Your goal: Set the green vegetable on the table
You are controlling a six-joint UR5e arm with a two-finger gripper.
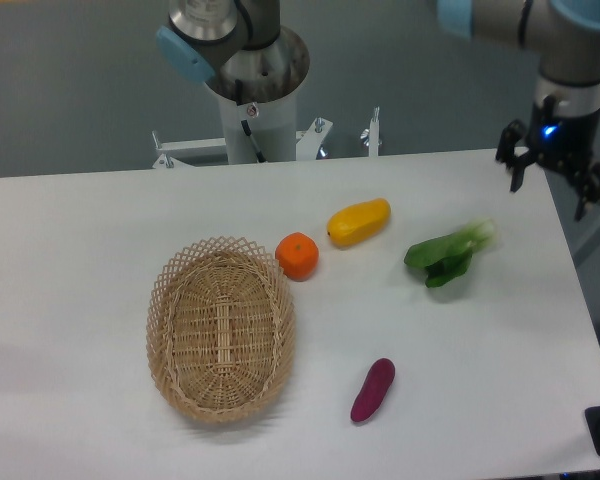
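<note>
Green vegetable (448,254), stem end upper-right

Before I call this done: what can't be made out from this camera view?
- gripper: small, dark, near the right edge; open or shut unreadable.
- green vegetable: pale stem end blurred, so full contact with the table is unclear.
- Arm: upper links cut off by the top edge.

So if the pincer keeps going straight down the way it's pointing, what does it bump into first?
Probably the bare table near its right edge. The pincer points down with nothing held, right of the green vegetable, though depth is hard to judge.
</note>
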